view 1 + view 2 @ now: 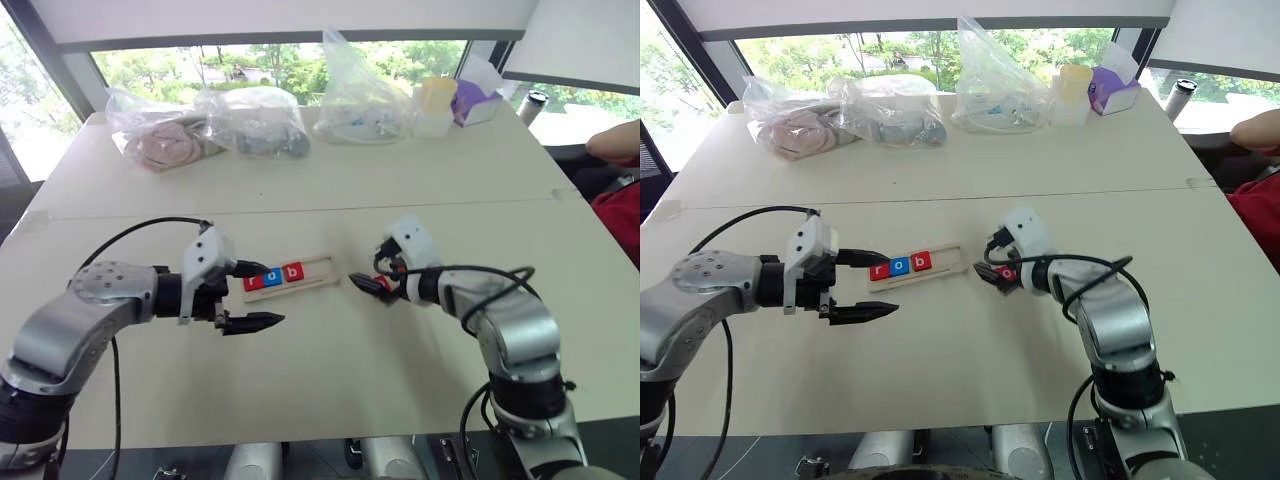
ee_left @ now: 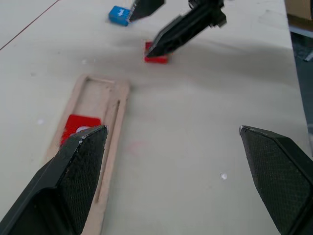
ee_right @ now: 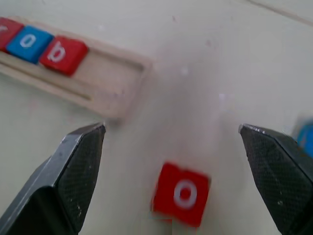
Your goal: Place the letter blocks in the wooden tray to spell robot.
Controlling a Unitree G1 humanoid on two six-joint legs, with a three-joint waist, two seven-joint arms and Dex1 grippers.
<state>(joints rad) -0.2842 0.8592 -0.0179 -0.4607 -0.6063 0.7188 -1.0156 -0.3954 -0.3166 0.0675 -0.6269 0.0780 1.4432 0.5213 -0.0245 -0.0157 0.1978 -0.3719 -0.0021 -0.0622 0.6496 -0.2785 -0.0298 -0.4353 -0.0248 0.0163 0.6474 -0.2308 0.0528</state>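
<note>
The wooden tray (image 1: pixel 952 259) lies mid-table, with a red r block (image 1: pixel 878 271), a blue o block (image 1: pixel 900 266) and a red b block (image 1: pixel 922 261) in its left part; its right end is bare. My left gripper (image 1: pixel 268 295) hovers open at the tray's left end, nothing between its fingers. Just right of the tray, my right gripper (image 3: pixel 171 128) is open over a loose red o block (image 3: pixel 182 193) lying on the table. A blue block (image 2: pixel 119 14) lies on the table just beyond the right gripper's fingers (image 2: pixel 186 29); its letter is unreadable.
Clear plastic bags (image 1: pixel 250 120) with contents line the table's far side, beside a yellow-lidded container (image 1: pixel 436 105) and a purple box (image 1: pixel 472 100). A person's arm (image 1: pixel 615 140) shows at the right edge. A seam (image 1: pixel 300 208) crosses the tabletop behind the tray.
</note>
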